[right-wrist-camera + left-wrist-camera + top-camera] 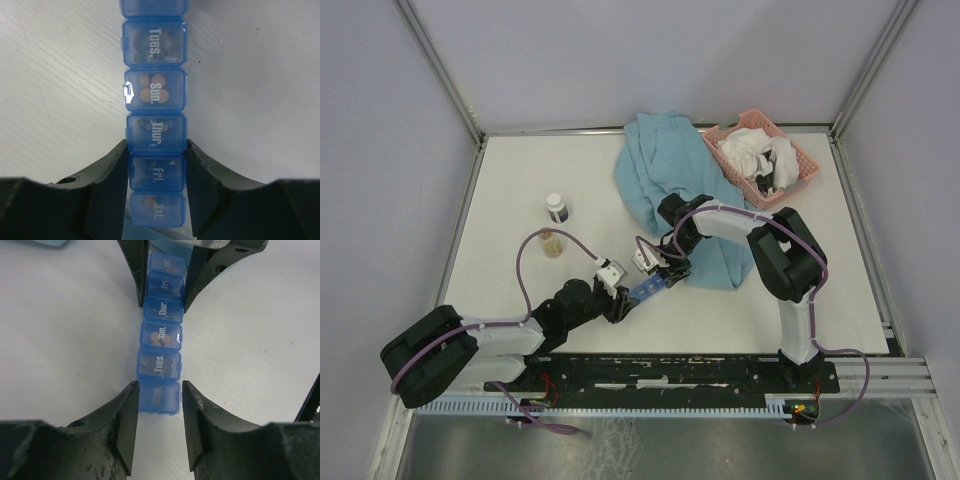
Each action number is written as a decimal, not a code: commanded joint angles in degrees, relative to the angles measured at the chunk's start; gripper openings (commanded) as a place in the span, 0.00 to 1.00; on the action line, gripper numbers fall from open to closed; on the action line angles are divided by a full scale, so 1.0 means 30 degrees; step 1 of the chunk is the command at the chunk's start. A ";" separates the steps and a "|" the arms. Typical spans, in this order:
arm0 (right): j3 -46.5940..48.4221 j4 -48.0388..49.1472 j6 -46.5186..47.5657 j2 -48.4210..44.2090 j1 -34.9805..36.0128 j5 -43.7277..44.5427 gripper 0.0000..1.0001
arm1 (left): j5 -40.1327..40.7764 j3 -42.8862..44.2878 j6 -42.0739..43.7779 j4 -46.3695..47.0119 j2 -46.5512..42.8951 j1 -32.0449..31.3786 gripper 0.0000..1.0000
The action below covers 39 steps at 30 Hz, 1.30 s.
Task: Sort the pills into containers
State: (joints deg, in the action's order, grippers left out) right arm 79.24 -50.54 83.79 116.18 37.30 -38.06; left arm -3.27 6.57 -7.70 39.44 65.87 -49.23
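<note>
**Right gripper clamped on the blue organiser strip (160, 335), the left just off its Mon. end.**

Our left gripper (160, 395) is just off the Mon. end, with narrow-set, scuffed matt-black pads. The right gripper (156, 150) grips the Fri./Sat. end. We note that the strip is translucent plastic, a row of square lidded cells lying mid-table (520, 180) on a white surface. Round tan pills (151, 88) show through the Sun. lid. From the strip, crumpled blue cloth (660, 170) lies near at 1 o'clock and a bottle (556, 208) at 10. Bare table lies at 5 and 11 o'clock.
</note>
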 commanded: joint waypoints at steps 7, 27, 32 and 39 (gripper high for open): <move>-0.0314 0.0239 0.0015 0.0177 0.0006 0.0867 0.37 | 0.2207 -0.0082 -0.2069 -0.0955 -0.2691 0.0100 0.39; -0.0120 0.0034 -0.0168 0.0296 0.0015 0.0820 0.37 | 0.1081 0.1158 -0.1299 -0.2893 -0.0903 -0.0220 0.71; -0.0047 0.0028 -0.0245 0.0337 0.0013 0.0818 0.37 | 0.1060 0.1321 -0.1067 -0.2542 -0.0343 -0.0215 0.72; -0.0077 0.0032 -0.0187 0.0326 0.0009 0.0822 0.37 | 0.1274 0.1471 -0.1211 -0.1954 0.0570 -0.0229 0.68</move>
State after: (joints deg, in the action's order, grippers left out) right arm 79.26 -50.41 83.22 116.18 37.39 -38.00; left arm -0.23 9.26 -11.73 29.45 67.18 -49.63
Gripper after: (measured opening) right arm 0.514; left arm 0.695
